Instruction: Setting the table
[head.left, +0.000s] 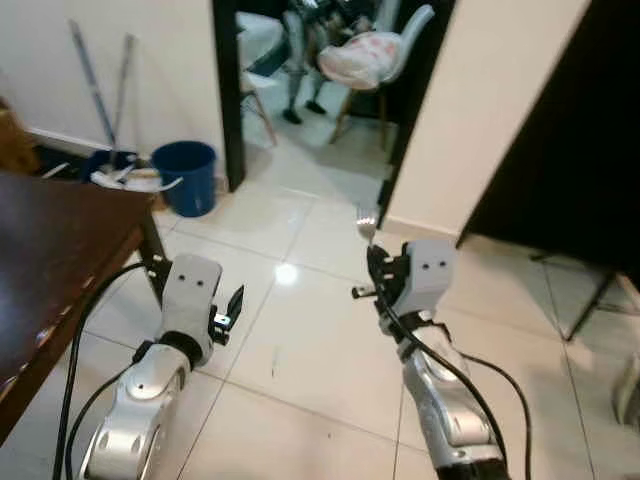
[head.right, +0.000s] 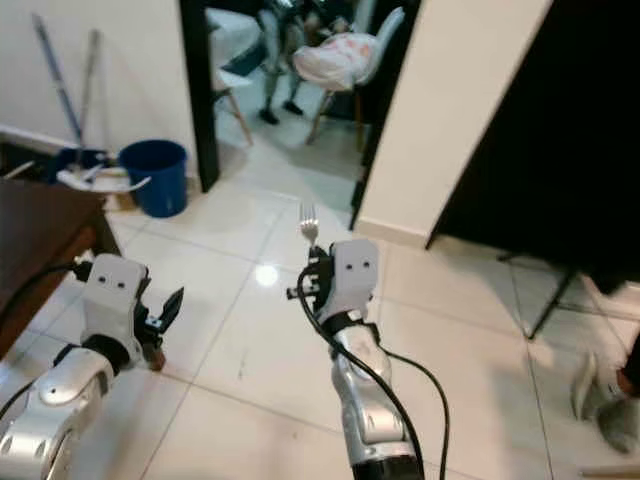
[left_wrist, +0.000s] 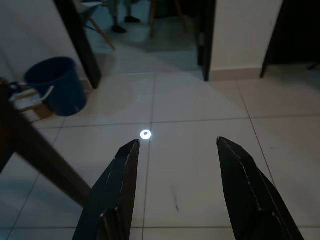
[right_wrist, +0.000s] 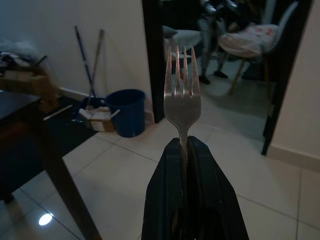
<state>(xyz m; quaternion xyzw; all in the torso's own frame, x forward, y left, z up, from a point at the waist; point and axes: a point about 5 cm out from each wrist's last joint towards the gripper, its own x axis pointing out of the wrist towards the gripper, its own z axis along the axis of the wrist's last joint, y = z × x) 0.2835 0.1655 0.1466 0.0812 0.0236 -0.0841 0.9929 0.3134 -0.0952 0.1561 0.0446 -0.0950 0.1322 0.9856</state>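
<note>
- Your right gripper (right_wrist: 186, 145) is clamped on a fork (right_wrist: 182, 100); both black fingers are pressed together on the handle.
- The fork sits at the fingertips. Its neck and tines stand clear beyond the tips, and the rest of the handle is hidden between the fingers.
- The fork's long axis runs in line with the fingers. In the head views the tines (head.left: 366, 222) point upward and away from you, above the white tile floor (head.left: 300, 340).
- Your left gripper (left_wrist: 175, 165) is held out over the floor with its fingers well apart and nothing between them.
- The dark wooden table (head.left: 50, 250) lies to your left, beside the left arm.
- A blue bucket (head.left: 186, 176) stands by the wall beyond the table, next to a doorway (head.left: 320, 60).
</note>
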